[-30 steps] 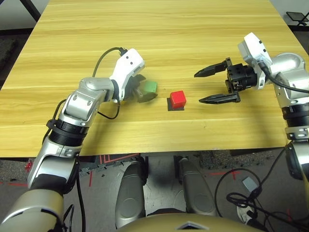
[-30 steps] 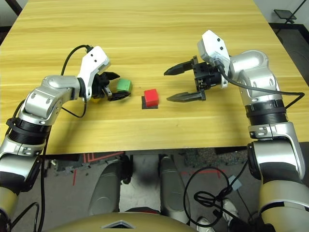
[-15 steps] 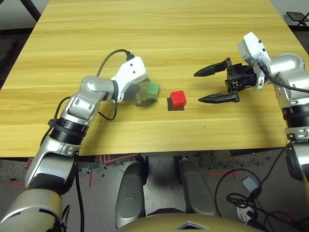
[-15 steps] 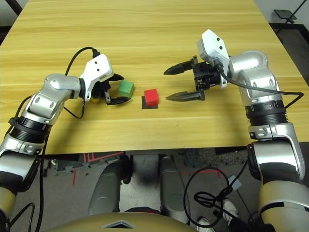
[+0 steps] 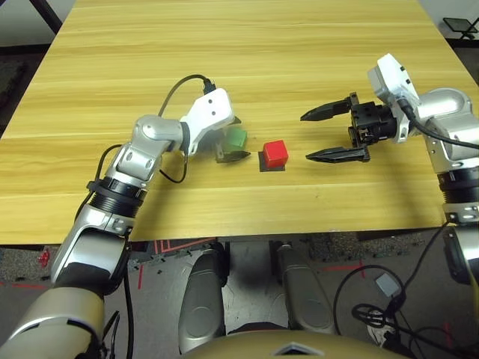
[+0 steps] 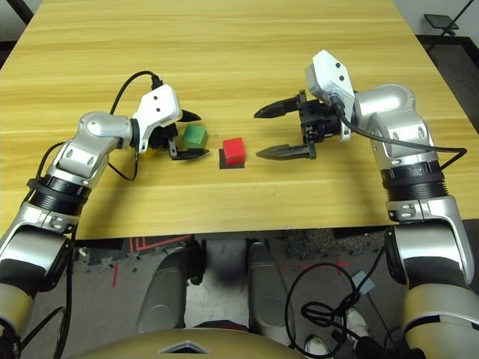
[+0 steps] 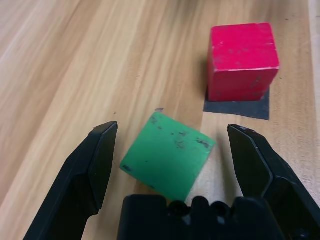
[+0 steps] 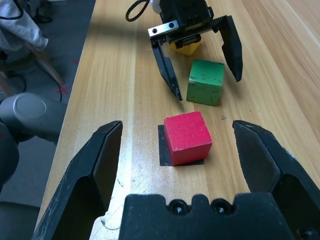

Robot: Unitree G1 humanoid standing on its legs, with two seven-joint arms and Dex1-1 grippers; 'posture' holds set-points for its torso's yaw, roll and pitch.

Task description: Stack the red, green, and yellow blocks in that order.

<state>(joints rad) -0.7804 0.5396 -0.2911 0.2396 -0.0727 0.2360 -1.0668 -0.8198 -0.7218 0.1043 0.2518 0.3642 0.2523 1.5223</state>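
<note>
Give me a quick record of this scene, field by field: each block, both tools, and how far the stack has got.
red block: on the black patch, nothing on top
green block: on the table, between the open fingers of the left tool, untouched
yellow block: on the table behind the left tool
right tool: open, beside the red block, empty
stack: not begun

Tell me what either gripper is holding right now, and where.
Nothing. The left gripper has open jaws around the green block, not touching; the right gripper is open.
</note>
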